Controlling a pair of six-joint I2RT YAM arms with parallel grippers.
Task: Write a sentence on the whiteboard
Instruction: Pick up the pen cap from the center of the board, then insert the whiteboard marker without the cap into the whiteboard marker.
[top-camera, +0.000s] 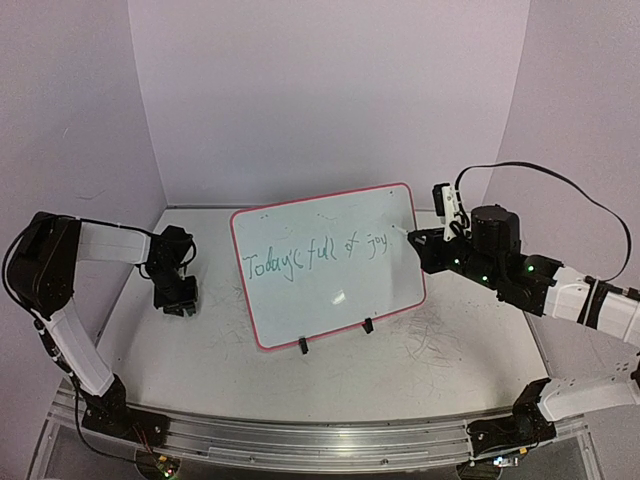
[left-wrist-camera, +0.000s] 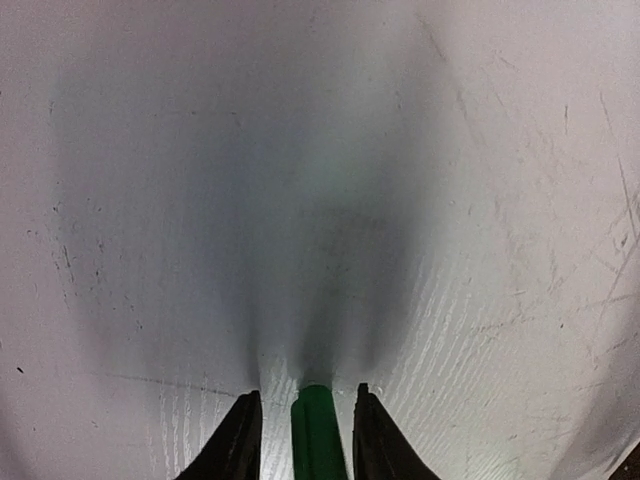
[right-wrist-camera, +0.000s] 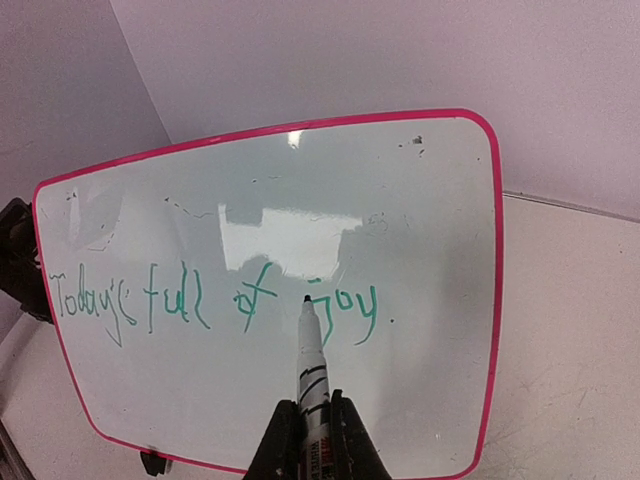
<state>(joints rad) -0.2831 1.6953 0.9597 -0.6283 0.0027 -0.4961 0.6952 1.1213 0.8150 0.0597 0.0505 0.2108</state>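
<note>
The left gripper (left-wrist-camera: 305, 400) hangs close over the table (left-wrist-camera: 500, 200) with a green piece (left-wrist-camera: 318, 440) between its fingers; whether they pinch it I cannot tell. The right gripper (right-wrist-camera: 308, 425) is clamped on a pen (right-wrist-camera: 312, 360), whose tip is at the whiteboard (right-wrist-camera: 300, 180), just right of "joy". The whiteboard stands mid-table on two clips (top-camera: 303, 345), with the sentence (right-wrist-camera: 215, 305) in green across it.

Pale lilac walls (top-camera: 330, 90) enclose a scuffed white table (top-camera: 250, 380).
</note>
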